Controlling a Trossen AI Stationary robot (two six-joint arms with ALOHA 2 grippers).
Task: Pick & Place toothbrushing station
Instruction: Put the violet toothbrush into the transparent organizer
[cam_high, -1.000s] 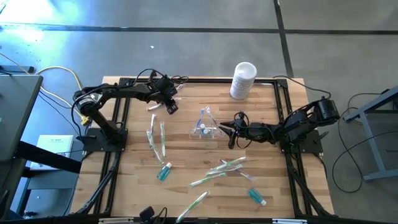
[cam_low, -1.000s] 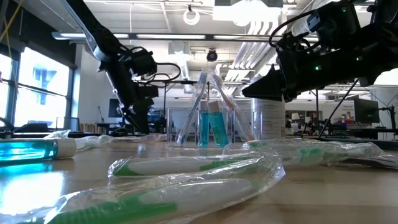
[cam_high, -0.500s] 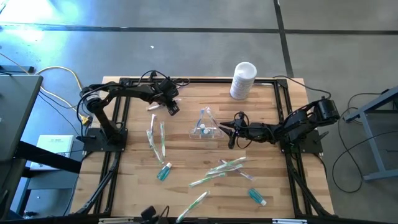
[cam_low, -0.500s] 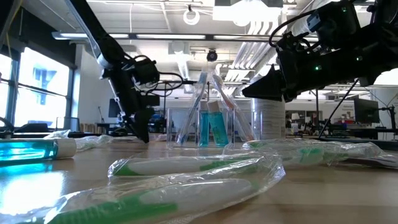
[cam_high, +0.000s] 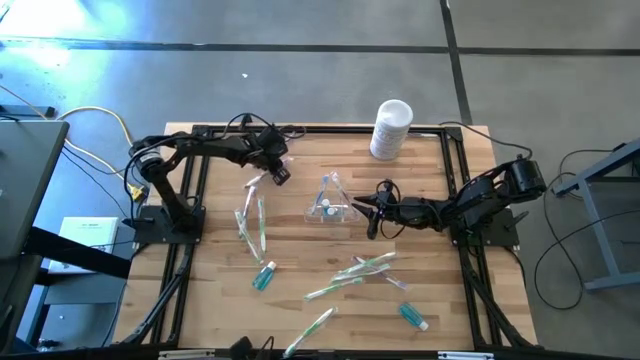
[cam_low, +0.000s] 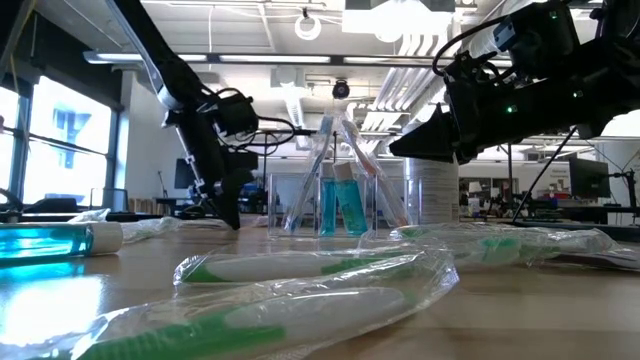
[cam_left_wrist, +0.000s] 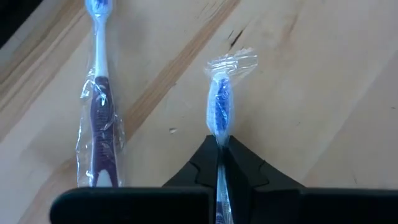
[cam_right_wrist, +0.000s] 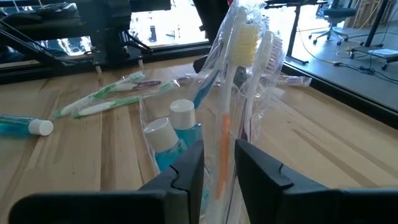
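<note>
High view, left to right: left gripper (cam_high: 277, 176) at the wooden table's (cam_high: 210, 300) far-left part, clenched on a wrapped blue-bristled toothbrush (cam_left_wrist: 219, 112); a wrapped purple-handled toothbrush (cam_left_wrist: 99, 106) lies beside it. Small clear plastic cup (cam_high: 327, 207) at table centre holds upright wrapped toothbrushes and teal tubes. Right gripper (cam_high: 372, 212) just right of the cup, fingers (cam_right_wrist: 186, 168) astride a wrapped orange-striped toothbrush (cam_right_wrist: 231, 81) standing in it.

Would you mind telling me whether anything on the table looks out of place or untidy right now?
Most of the kit lies loose rather than in the clear cup: wrapped toothbrushes and teal tubes are scattered flat over the table. The left claw is shut on a blue wrapped toothbrush.
</note>
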